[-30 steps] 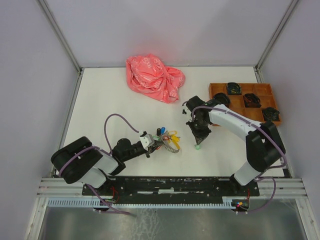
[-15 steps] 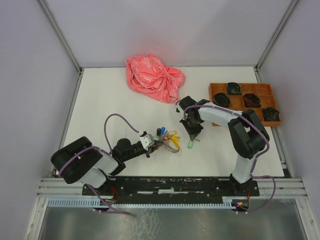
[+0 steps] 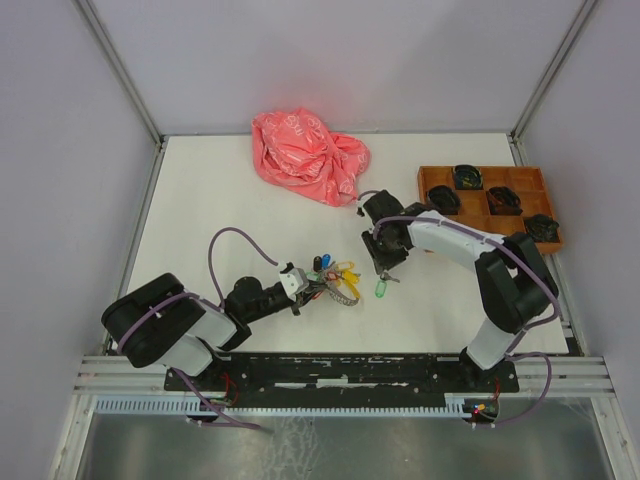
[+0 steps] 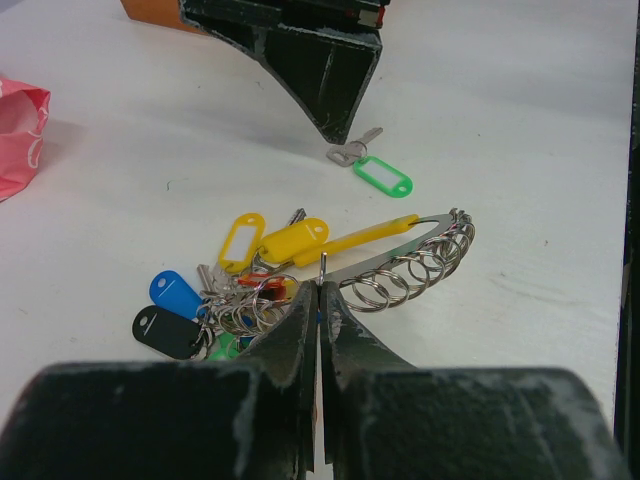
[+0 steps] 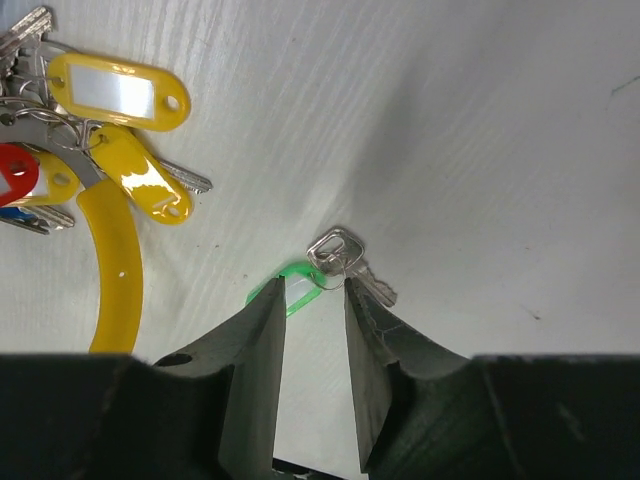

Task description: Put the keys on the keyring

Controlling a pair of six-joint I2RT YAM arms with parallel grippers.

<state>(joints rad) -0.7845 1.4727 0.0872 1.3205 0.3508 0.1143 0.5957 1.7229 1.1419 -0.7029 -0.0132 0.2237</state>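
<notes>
**A:** What has shifted in the last second?

**B:** The right pincer [image 3: 384,272] has swung in toward the left pincer [image 3: 303,288]. The small silver metal key with the green oval plastic tag [image 3: 381,289] has come with it across the white counter [image 3: 220,190]. The left arm has not stirred.

**A:** Is the right pincer holding that key?

**B:** I think not. In its own wrist view its fingers [image 5: 262,340] stand a narrow gap apart, tips down at the counter. The key's little ring and the end of the green tag lie between the tips, and the key lies flat just ahead of them.

**A:** And the left pincer?

**B:** It is clamped fully closed on the thin wire of the keyring [image 4: 400,262], a yellow-handled steel loop strung with split rings, which runs off just ahead of its tips. The bunched keys with yellow, blue and black tags [image 4: 215,290] lie beside it.

**A:** Which step, then?

**B:** Picking up the green-tagged key, I judge; it is not threaded yet. Next the right pincer must close on the key's head, lift it, and bring it to the wire the left pincer grips. The key is thin and flat, so it may slip.

**A:** The red-tagged key?

**B:** A red tag [image 5: 10,185] shows in the bunch. I cannot tell whether it is on the ring.
</notes>
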